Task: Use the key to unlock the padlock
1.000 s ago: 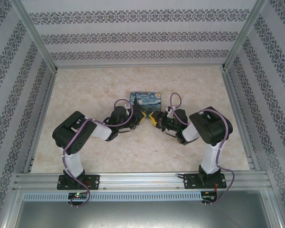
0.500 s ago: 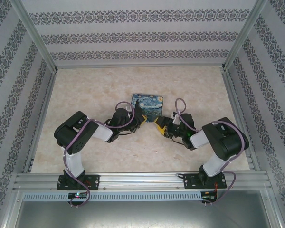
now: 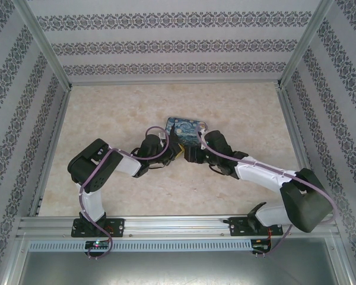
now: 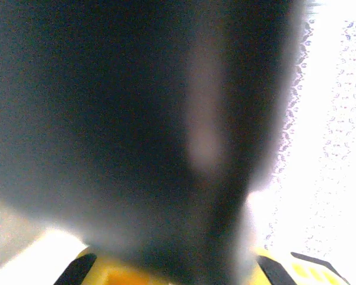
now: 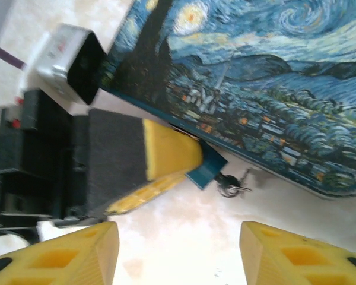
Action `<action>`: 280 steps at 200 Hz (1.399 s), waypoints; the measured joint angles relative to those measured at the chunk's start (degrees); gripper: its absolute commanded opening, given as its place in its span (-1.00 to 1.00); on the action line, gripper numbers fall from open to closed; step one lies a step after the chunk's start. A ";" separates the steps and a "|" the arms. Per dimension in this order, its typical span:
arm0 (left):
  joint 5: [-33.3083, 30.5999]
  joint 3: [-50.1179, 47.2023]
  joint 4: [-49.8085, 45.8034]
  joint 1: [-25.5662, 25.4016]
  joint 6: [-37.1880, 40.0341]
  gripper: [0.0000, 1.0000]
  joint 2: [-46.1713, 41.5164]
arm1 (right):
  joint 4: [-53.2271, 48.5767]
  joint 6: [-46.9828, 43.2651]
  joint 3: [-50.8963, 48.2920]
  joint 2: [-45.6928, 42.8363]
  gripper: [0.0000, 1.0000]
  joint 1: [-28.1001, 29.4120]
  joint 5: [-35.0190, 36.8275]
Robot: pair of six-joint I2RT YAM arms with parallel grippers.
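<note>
Padlock (image 5: 206,170), boxy and teal, sits pinched in the yellow-tipped left tool (image 5: 188,166).

A swirling Starry Night print in deep blues, with yellow stars and a dark cypress, is carried by the tin (image 5: 267,89). A blue-teal body is shown by the padlock (image 5: 206,168), and silvery grey by the key (image 5: 232,186). Yellow jaws backed with black are seen on the left gripper (image 5: 177,169), and plain yellow ones on the right gripper (image 5: 178,234). The tabletop (image 3: 118,107) is marbled beige. The walls (image 3: 166,44) are white, banded with dark floral ornament. A cable (image 5: 5,54) is coloured purple.
</note>
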 measured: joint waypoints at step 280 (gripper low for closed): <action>2.34 1.75 -3.48 0.61 1.86 -1.00 0.00 | -8.11 -18.82 11.23 16.94 -0.97 8.09 20.55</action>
